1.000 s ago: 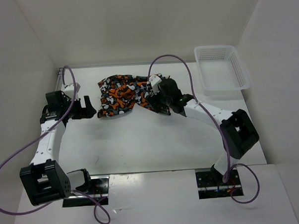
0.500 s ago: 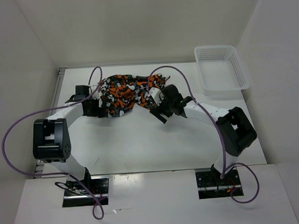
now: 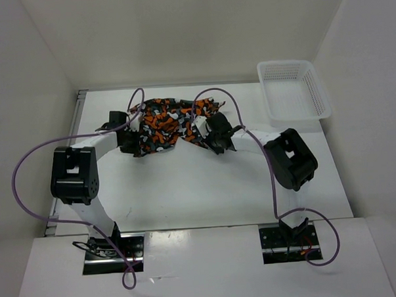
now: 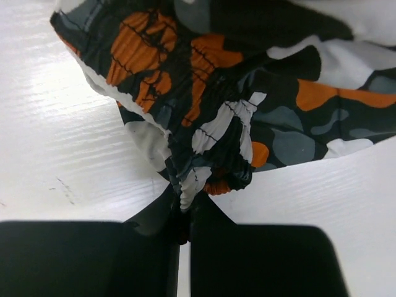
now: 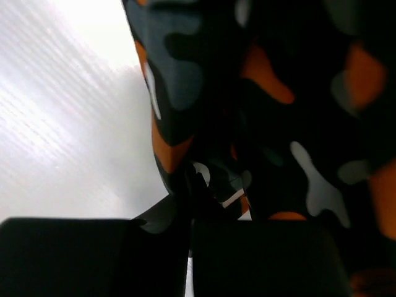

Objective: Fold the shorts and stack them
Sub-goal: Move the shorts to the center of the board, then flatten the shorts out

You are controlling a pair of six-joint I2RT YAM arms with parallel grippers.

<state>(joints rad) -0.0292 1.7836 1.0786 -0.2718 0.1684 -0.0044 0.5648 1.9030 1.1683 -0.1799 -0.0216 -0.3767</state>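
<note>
- Pinching with the left gripper (image 3: pixel 130 139): fingers pressed together on a bunched edge at the left end of the shorts (image 3: pixel 163 124), shown plainly in the left wrist view with cloth nipped right at the tips
- Clamping likewise with the right gripper (image 3: pixel 209 136) on the right end of the cloth; closed on a dark fold in the right wrist view, though blurred and very near the lens
- Lying toward the far middle of the table (image 3: pixel 186 188), drawn into a crumpled band between the two grippers, well apart from the basket (image 3: pixel 294 91) at the far right
- Looks like the spreading step ahead of any fold: held at both ends, not yet flat, not yet folded
- Calls next for drawing the two ends apart and laying the cloth smooth on the table, with a firm hold at both ends, to allow a clean half-fold afterwards
- Worth watching for a slip at the left pinch, with only a thin bunch of cloth between the tips
</note>
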